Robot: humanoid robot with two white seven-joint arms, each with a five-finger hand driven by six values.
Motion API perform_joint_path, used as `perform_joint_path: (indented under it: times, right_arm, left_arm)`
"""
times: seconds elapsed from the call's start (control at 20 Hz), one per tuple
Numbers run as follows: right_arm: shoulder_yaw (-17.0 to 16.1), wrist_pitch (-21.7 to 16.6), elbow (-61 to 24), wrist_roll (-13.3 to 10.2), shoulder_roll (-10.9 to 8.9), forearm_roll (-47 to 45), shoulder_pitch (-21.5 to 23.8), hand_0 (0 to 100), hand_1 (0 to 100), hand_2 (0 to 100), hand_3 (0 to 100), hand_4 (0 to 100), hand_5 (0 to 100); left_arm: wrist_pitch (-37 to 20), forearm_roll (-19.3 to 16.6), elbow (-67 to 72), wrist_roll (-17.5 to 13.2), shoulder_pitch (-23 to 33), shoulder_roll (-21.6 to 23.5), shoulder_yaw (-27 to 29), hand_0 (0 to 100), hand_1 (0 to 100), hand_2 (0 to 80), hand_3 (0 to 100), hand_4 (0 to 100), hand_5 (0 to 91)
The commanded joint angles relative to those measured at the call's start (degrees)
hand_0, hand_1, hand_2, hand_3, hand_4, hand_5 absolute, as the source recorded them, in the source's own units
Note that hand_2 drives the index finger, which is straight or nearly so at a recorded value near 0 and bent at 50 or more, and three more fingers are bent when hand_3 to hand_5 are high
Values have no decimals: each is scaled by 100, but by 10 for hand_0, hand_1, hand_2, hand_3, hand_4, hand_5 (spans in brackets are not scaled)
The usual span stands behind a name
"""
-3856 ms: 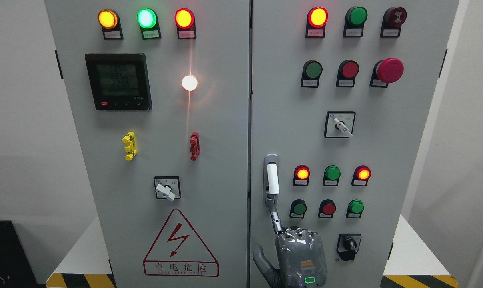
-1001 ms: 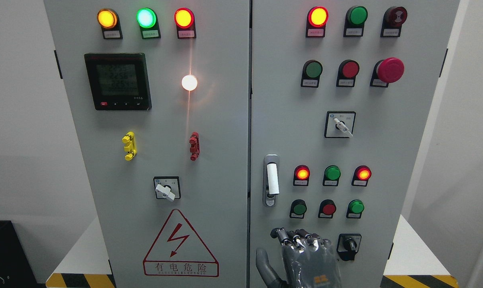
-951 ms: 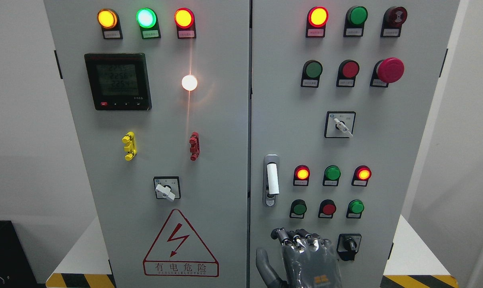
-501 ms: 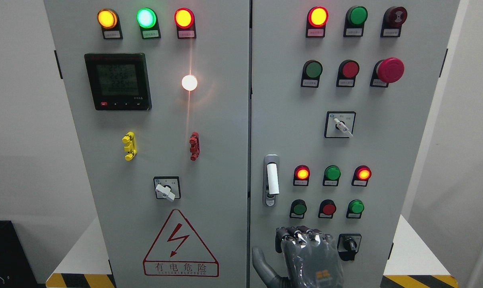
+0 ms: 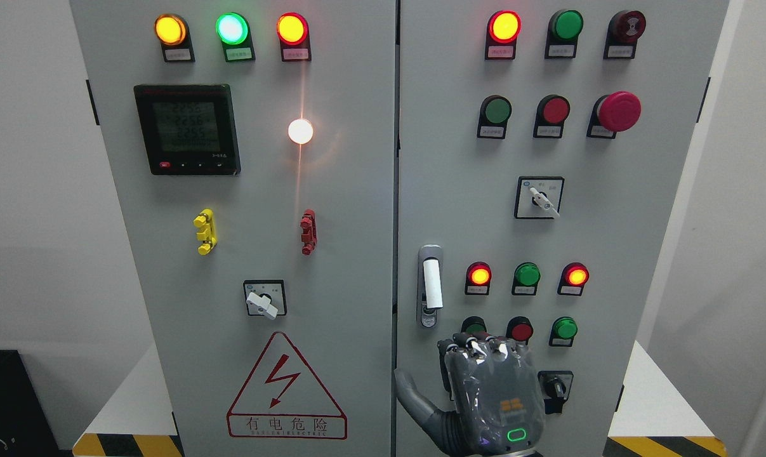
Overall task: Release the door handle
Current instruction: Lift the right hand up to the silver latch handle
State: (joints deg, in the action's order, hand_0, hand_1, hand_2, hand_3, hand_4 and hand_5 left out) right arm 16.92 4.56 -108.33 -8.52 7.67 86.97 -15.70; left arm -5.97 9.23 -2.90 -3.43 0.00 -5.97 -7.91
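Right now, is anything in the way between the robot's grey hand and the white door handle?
No. The grey robot hand sits below and to the right of the white door handle, apart from it. Only bare grey cabinet door shows between them.

Matt grey, seemingly metal cabinet (image 5: 357,190)

An industrial or electrical test room: a grey two-door control cabinet (image 5: 332,254) fills the view, set with lit indicator lamps (image 5: 292,28), a digital meter (image 5: 186,129), selector switches (image 5: 539,198), an emergency-stop button (image 5: 619,111) and a high-voltage warning sign (image 5: 286,390), with hazard stripes (image 5: 129,444) below.
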Motion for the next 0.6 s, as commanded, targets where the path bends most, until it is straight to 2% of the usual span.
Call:
perform_joint_path:
  times: [0.0,0.55]
  right_arm:
    - [-31,89,382,17,7,4,-345,262,384,955,1000,1000,1000]
    - [-49,221,726,34,15,-5,-706,257,395,955,1000,1000,1000]
  left_arm:
    - [-1,0,0,0,53,-1,0,120,556,0,0,0,0]
    - [-1,0,0,0,53,-1,0,120,556,0,0,0,0]
